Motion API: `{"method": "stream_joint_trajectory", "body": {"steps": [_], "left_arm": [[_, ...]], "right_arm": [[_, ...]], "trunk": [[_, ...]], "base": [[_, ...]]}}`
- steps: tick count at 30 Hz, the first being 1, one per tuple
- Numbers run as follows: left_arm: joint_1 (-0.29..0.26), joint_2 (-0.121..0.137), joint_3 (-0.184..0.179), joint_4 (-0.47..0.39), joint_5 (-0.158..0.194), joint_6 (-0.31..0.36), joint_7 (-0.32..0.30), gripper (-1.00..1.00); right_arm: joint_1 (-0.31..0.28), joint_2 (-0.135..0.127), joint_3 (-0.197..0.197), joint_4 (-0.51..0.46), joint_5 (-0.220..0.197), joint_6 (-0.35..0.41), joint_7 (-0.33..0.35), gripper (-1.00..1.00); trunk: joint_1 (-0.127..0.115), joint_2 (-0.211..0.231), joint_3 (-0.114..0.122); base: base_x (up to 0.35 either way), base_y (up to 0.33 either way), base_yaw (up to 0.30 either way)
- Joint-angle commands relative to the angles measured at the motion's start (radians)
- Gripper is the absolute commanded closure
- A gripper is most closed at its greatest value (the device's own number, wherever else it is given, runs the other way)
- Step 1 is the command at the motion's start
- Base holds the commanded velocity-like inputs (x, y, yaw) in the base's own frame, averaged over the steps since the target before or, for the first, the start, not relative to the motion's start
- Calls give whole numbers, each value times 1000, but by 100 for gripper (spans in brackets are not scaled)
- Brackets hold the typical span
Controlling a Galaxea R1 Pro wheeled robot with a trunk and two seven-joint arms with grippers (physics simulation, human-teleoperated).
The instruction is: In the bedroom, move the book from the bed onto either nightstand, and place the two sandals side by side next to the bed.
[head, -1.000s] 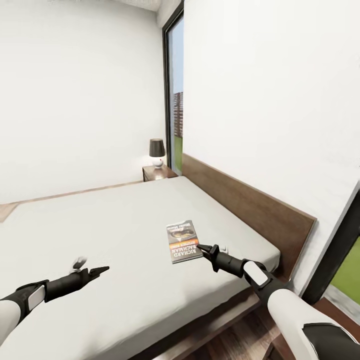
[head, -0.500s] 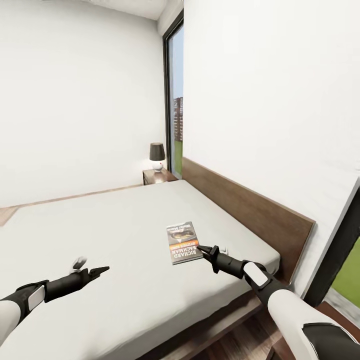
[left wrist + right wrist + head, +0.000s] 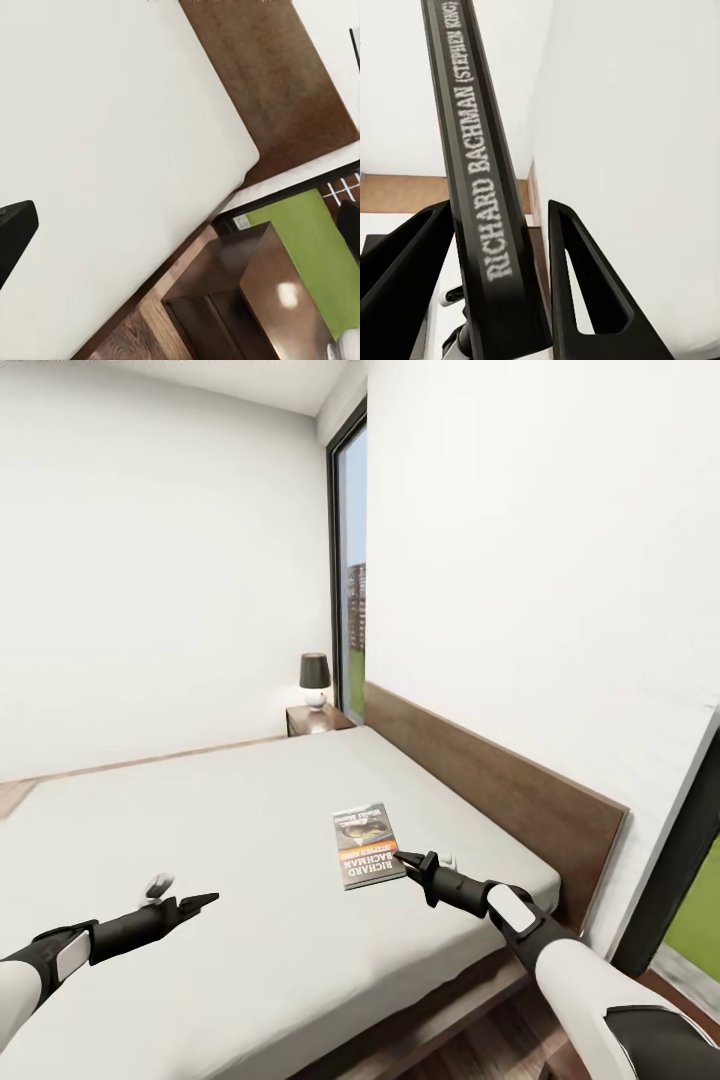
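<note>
The bed (image 3: 230, 840) spans the lower half of the head view, its light-grey mattress bare, with the dark wooden headboard (image 3: 500, 780) running along the white wall on the right. At the far corner, beside the tall window, stands the nightstand (image 3: 318, 718), carrying a lamp (image 3: 314, 680) with a black shade. The book (image 3: 366, 844) is held above the mattress near the headboard side, its orange-red band and white lettering towards the robot. The right pincer (image 3: 404, 857) holds its near edge; in the right wrist view the book's spine (image 3: 480, 187) runs between the two fingers (image 3: 585, 285), which are pressed against it. The left pincer (image 3: 203, 901) hovers over bare mattress, well apart from the book; I cannot tell its state.
</note>
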Motion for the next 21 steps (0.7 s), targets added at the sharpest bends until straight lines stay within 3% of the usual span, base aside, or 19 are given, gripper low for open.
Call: {"method": "stream_joint_trajectory", "body": {"steps": [1, 21], "left_arm": [[-1, 0, -3, 0, 7, 10, -3, -100], [-1, -13, -3, 0, 7, 10, -1, -100]], "right_arm": [[-1, -1, 5, 0, -5, 3, 1, 100], [-1, -1, 4, 0, -5, 4, 2, 100]], "trunk": [[0, -1, 0], [0, -1, 9]], "base": [[0, 0, 0], [0, 0, 0]]}}
